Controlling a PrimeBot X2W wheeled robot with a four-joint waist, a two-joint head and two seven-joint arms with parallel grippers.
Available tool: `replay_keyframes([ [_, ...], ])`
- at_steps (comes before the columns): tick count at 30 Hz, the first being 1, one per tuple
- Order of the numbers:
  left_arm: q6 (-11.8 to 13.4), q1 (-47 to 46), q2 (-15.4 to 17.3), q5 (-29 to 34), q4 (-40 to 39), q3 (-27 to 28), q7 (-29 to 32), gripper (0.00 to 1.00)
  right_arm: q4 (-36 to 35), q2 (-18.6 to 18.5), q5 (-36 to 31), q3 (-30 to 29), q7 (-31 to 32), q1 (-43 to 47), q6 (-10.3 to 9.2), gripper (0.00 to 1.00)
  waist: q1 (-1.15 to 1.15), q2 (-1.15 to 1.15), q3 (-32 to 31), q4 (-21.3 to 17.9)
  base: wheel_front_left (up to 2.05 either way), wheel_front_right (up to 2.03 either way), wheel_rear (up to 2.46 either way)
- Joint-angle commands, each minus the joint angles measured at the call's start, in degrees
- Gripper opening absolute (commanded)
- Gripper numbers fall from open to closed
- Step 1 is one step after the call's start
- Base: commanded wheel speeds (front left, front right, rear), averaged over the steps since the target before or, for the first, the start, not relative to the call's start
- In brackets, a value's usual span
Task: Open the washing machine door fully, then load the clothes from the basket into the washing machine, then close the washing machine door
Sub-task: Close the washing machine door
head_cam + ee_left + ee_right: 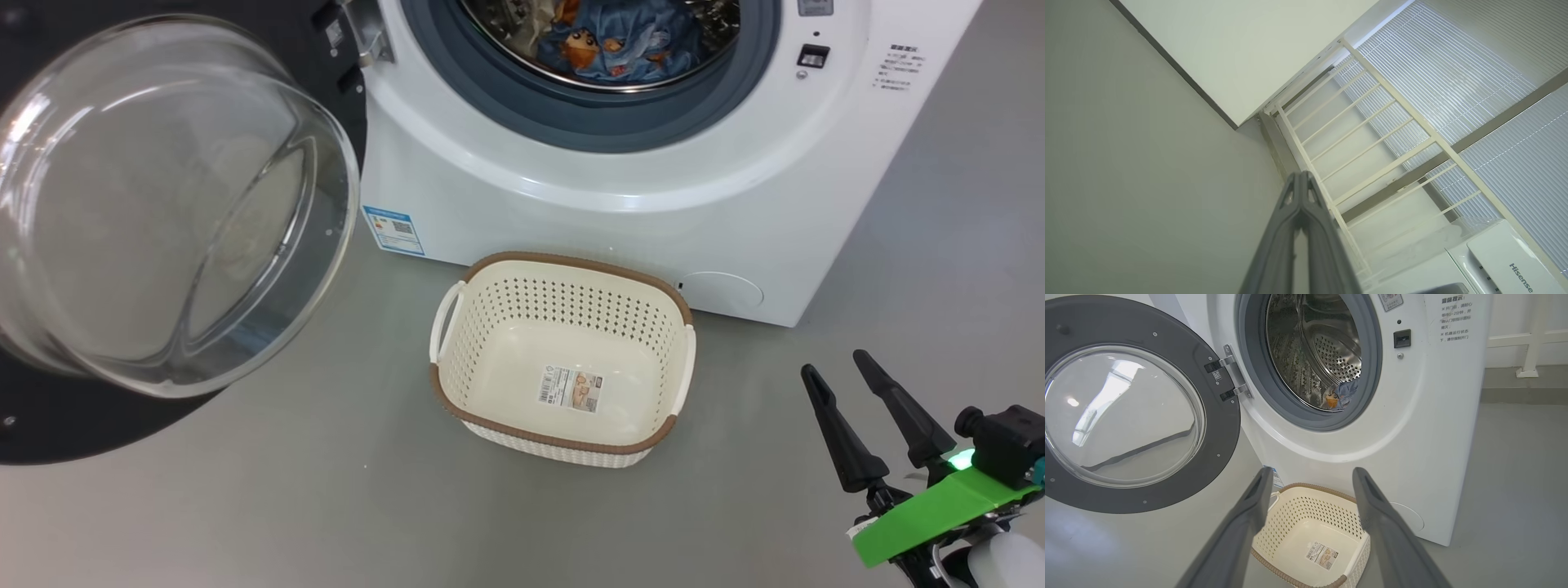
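White enamel front of one washing machine (571, 204) runs across the top of the head view, mouth uncovered. One washing machine door (49, 441) stands wide open at the left of frame. Its glass bowl bulges toward me and its black rim hangs on the metal hinge (371, 41) near the top, left of centre.

Clothes (620, 37): one blue heap with orange-brown faces, inside the steel drum at top centre. I cannot separate individual garments.

One basket (571, 263) sits on the grey floor (326, 506) at centre frame, just before the machine's lower front edge; touching or not, I cannot tell. Its bare bottom carries one paper label (570, 389). One blue sticker (393, 229) sits at the machine's lower left corner.

Right gripper (834, 365), lower right: two dark fingers spread apart with nothing between them, well apart from the basket's right handle. Open floor lies between the two and along the bottom of frame.

Left gripper (1301, 174), in its wrist view: two fingers pressed together tip to tip, holding nothing, pointed at a white railing (1372, 134).
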Motion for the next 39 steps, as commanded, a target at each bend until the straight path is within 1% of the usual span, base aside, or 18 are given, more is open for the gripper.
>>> replay_keyframes([
  [1, 0.2, 0.4, 4.3, 0.4, -1.1, 0.5, 0.5, 0.0, -1.5, -1.2, 0.2, 0.9, -0.3, -1.6, 0.36, 1.0, 0.0, 0.0, 0.5, -0.5, 0.0, 0.0, 0.0],
  [4, 0.6, 0.8, 4.8, -0.2, 1.7, 0.6, 2.5, 0.0, -1.6, -1.6, 0.2, 1.0, -0.3, -1.6, 0.36, 1.0, 0.0, 0.0, 1.1, -1.0, 0.0, 0.0, 0.0],
  [7, 2.3, 1.4, 5.4, -1.1, 4.6, 0.7, 6.6, 0.0, -1.7, -1.8, 0.2, 1.1, -0.3, -1.6, 0.36, 1.0, 0.0, 0.0, 1.4, -1.5, 0.0, 0.0, 0.0],
  [10, 3.3, 1.9, 6.3, -1.3, 5.8, 0.9, 8.2, 0.0, -1.9, -1.9, 0.1, 1.0, -0.3, -1.6, 0.36, 1.0, 0.0, 0.0, 1.7, -1.9, 0.0, 0.0, 0.0],
  [13, 3.8, 2.1, 6.5, -1.7, 6.3, 0.8, 9.9, 0.0, -1.9, -1.8, 0.0, 0.9, -0.3, -1.5, 0.36, 1.0, 0.0, 0.0, 2.0, -2.0, 0.0, 0.0, 0.0],
  [17, 3.5, 2.4, 6.1, -2.5, 6.4, 0.4, 12.5, 0.0, -1.8, -1.6, -0.1, 0.7, -0.3, -1.4, 0.36, 1.0, 0.0, 0.0, 2.2, -1.8, 0.0, 0.0, 0.0],
  [22, 3.9, 2.9, 5.9, -2.7, 6.0, -0.2, 14.8, 0.0, -1.7, -1.4, 0.0, 1.3, -0.3, -1.7, 0.36, 1.0, 0.0, 0.0, 2.3, -1.8, 0.0, 0.0, 0.0],
  [29, 3.2, 4.4, 5.7, -3.4, 4.2, -1.6, 20.2, 0.0, -1.6, -1.1, 0.1, 0.9, -0.3, -1.7, 0.36, 1.0, 0.0, 0.0, 1.9, -1.6, 0.0, 0.0, 0.0],
  [35, 3.7, 6.0, 5.5, -5.8, 1.6, -2.1, 28.4, 0.0, -1.4, -0.1, 0.0, 0.5, -0.3, -1.3, 0.36, 1.0, 0.0, 0.0, 0.9, -1.4, 0.0, 0.0, 0.0],
  [39, 4.8, 7.8, 5.2, -6.8, -1.8, -2.7, 33.5, 0.0, -1.2, 0.4, -0.2, 0.2, -0.3, -0.8, 0.36, 1.0, 0.0, 0.0, 0.4, -1.0, 0.0, 0.0, 0.0],
])
